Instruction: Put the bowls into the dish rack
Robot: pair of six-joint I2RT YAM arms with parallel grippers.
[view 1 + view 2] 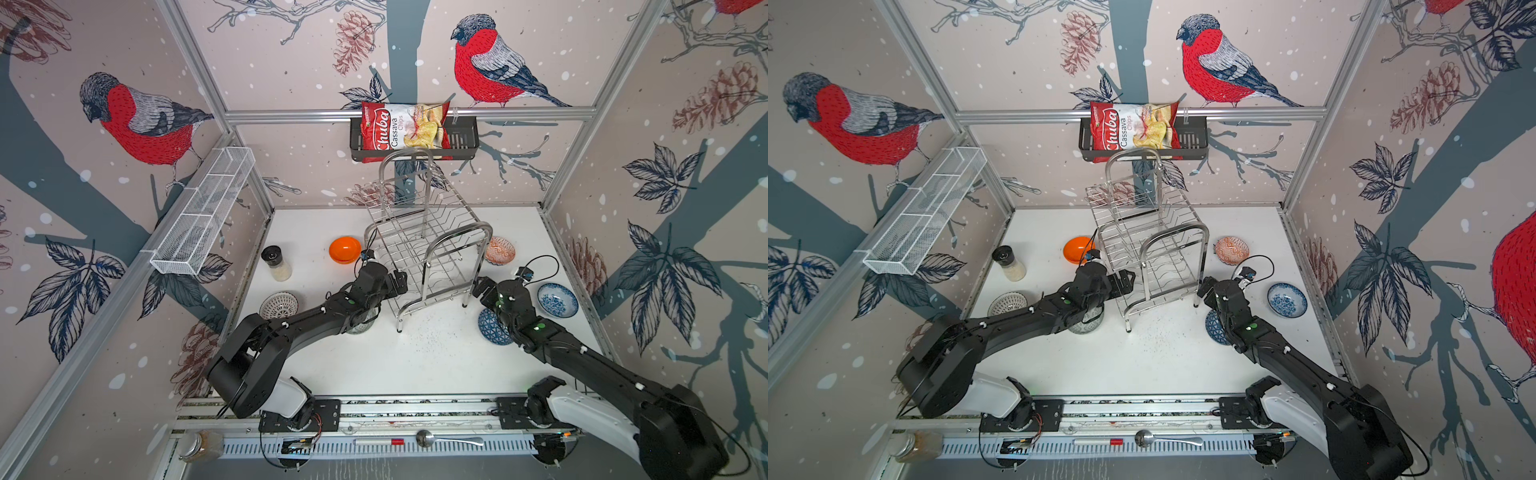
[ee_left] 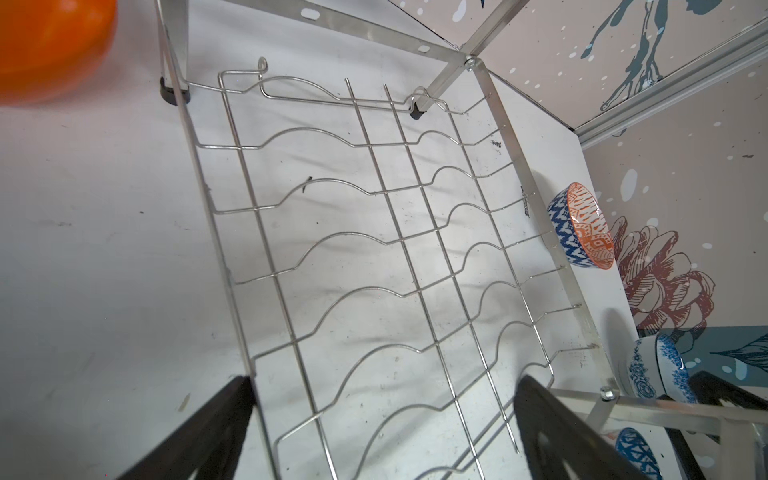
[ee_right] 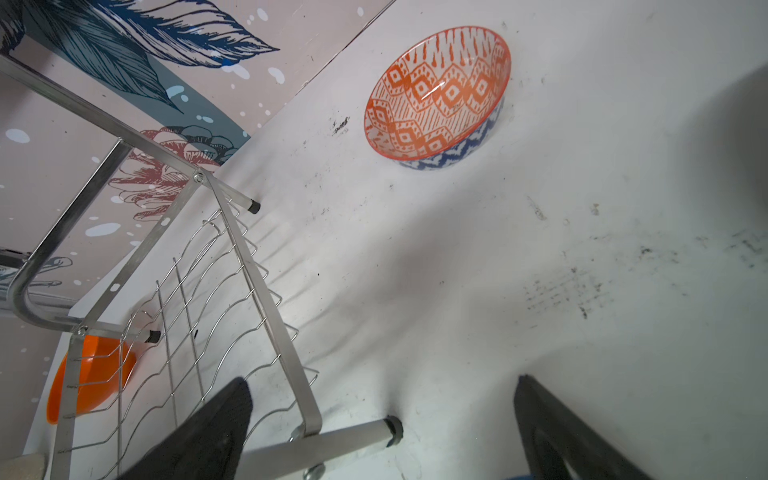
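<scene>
- Left gripper (image 1: 400, 281) has its jaws spread wide and holds nothing. It sits at the front left side of the dish rack (image 1: 461, 231), level with the lower shelf.
- Right gripper (image 1: 479, 289) is also wide open and empty, just beside the rack's front right leg.
- In the left wrist view one finger (image 2: 216, 428) lies close against the shelf's edge wire. I cannot tell whether it touches.
- The rack stands upright mid-worktop (image 1: 415, 365), nearer the back edge, and both shelves are bare.
- All six bowls sit on the worktop:
  - the orange bowl (image 1: 345, 249) and the white-ribbed bowl (image 1: 279, 305) are toward the left edge;
  - the grey-green bowl (image 1: 361, 329) is half hidden under the left arm;
  - the red-orange bowl (image 1: 500, 249), the blue-floral bowl (image 1: 557, 300) and the dark-blue triangle bowl (image 1: 492, 328) are toward the right edge.
- Loading looks not yet begun; the step in hand is shifting and turning the rack with both grippers.
- The right wrist view faces the red-orange bowl.
- The next move calls for a gripper at each side of the rack, to turn it.
- After that comes the first pick, a lift clear of the arched frame, and the bowl is set on edge between the shelf wires.
</scene>
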